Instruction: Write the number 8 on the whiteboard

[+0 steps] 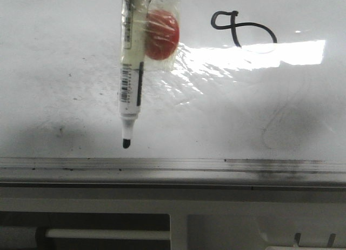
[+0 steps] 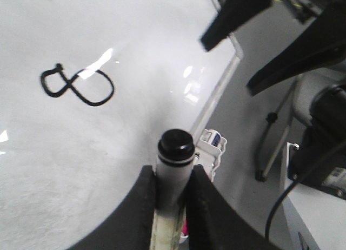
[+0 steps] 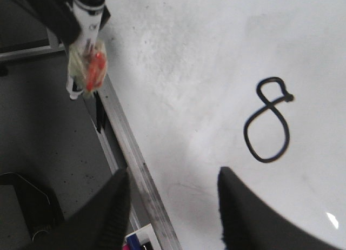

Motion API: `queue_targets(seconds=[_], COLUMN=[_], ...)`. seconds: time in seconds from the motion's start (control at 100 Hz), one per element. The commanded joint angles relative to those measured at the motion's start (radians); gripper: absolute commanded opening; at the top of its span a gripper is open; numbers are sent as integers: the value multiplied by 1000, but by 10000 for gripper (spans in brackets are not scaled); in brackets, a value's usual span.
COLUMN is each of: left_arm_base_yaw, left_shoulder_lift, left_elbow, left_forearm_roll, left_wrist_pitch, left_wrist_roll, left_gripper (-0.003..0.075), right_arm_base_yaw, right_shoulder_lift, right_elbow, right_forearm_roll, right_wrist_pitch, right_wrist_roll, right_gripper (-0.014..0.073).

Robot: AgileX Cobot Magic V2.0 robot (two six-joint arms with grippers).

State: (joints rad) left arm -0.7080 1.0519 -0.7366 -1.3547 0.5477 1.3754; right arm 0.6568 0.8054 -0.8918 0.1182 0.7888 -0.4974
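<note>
Your whiteboard (image 1: pixel 65 71) fills about the upper two thirds of the front view, glossy white with grey smudges, dark specks and a bright band of glare; its silver rail (image 1: pixel 162 164) runs along the near edge, and in the right wrist view that rail (image 3: pixel 132 158) marks where the board ends and dark floor begins. Around the number 8 (image 1: pixel 240 27) the board surface is bare on every side apart from a faint grey erased curve nearer the rail. The figure lies well away from the rail, sideways in the front view: its long axis runs along the board's length, the small loop toward the marker, the larger loop away from it. You see it whole in the left wrist view (image 2: pixel 77 86) and the right wrist view (image 3: pixel 268 120). Your left hand (image 2: pixel 172 196) is closed on the marker (image 1: pixel 131 71), fingers (image 2: pixel 143 206) pressing the barrel on both sides, black cap end toward the camera. The marker hangs tip down, to the left of the 8 in the front view, with a red object (image 1: pixel 161 34) taped to it under clear film; the barrel carries a barcode and small print too fine to read. Your right hand (image 3: pixel 170 206) is spread wide and holds nothing, hovering over the board's edge near the 8.
</note>
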Motion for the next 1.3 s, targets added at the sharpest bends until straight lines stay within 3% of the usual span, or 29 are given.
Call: queue_targets(seconds=[0.0, 0.07, 0.4, 0.83, 1.21, 1.29], left_arm_base_yaw=[-8, -8, -8, -8, -8, -8], left_shoulder_lift=[-11, -10, 124, 268, 298, 298], left_elbow=[-28, -28, -41, -180, -191, -192], left_forearm_roll=[-55, -55, -93, -102, -129, -129], left_wrist_pitch=[-82, -155, -306, -441, -513, -513], left_wrist_roll=[-53, -95, -198, -198, -198, -198], left_gripper=[-20, -20, -21, -21, -20, 14], right_arm_base_yaw=[-35, -50, -55, -55, -55, -55], right_shoulder_lift=[-58, -96, -153, -153, -153, -153], right_elbow=[-36, -36, -36, -36, -36, -36], right_forearm_roll=[-4, -5, -8, -8, -8, -8], right_wrist_pitch=[-31, -35, -69, -72, -72, -72], right_wrist_roll=[-10, -10, 168, 176, 176, 176], right_gripper=[90, -69, -62, -62, -62, -62])
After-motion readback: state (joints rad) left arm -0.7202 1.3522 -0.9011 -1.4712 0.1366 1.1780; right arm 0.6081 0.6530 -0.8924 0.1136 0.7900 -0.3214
